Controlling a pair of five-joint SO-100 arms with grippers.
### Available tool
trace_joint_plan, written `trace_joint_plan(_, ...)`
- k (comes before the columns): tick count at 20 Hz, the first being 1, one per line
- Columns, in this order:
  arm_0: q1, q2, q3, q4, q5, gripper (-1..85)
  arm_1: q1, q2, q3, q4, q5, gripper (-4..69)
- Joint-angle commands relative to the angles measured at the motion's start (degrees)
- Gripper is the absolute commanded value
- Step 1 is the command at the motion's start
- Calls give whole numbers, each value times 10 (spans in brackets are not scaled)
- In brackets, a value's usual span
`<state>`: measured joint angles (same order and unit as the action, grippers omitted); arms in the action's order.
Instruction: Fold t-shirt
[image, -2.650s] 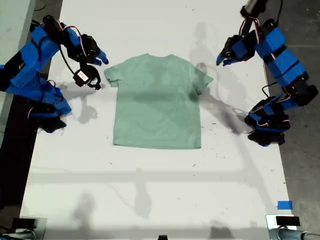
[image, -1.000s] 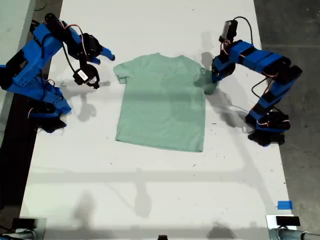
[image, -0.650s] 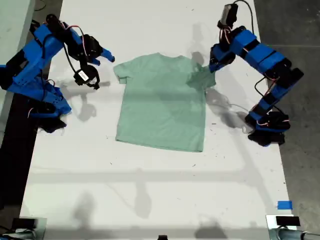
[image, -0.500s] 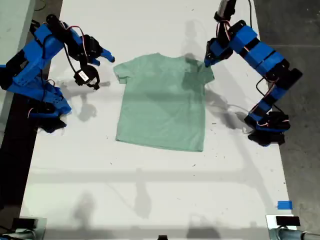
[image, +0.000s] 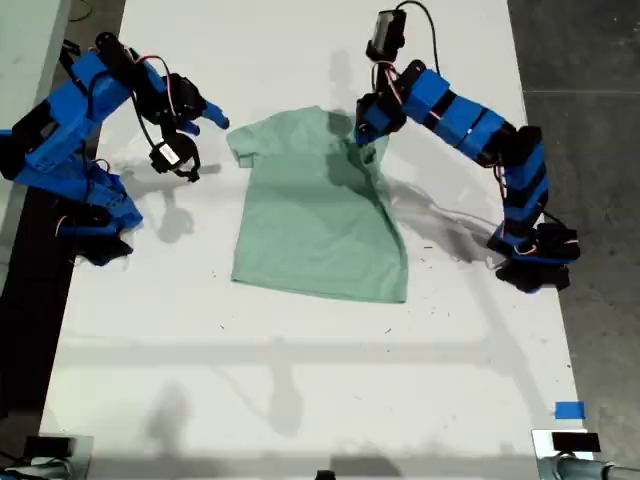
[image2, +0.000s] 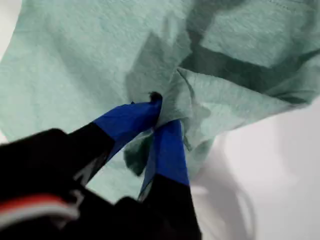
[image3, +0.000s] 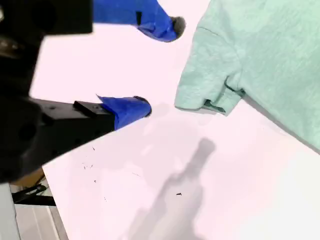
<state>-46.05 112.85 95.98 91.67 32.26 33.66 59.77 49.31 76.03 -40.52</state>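
My first gripper (image2: 159, 111) is pinching the t-shirt (image: 315, 215) sleeve (image2: 225, 100), dragging it inward; the fabric's looking light and floppy, bunching easily. My second gripper (image3: 150, 67) is hanging open near the other sleeve (image3: 207, 87), at about 10 o'clock of the shirt in the exterior view, probably the next grab spot.

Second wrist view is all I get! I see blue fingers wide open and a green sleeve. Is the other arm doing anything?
Observer: Yes. My first gripper is pinched shut on the t-shirt.
Operator: Which part did it grab?
Observer: The sleeve on the exterior view's right, now folded in over the shirt's chest.
Operator: Is my gripper touching the shirt?
Observer: No. My second gripper hangs beside the other sleeve, apart from it.
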Motion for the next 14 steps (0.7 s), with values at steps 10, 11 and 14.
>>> trace_joint_plan(10,-4,16,18,-26,4,259,-33,26,-97,4,11,222)
trace_joint_plan(11,-4,13,18,-28,4,262,-28,65,-92,36,5,212)
trace_joint_plan(14,-4,-2,20,-42,4,262,-13,166,-74,122,-15,194)
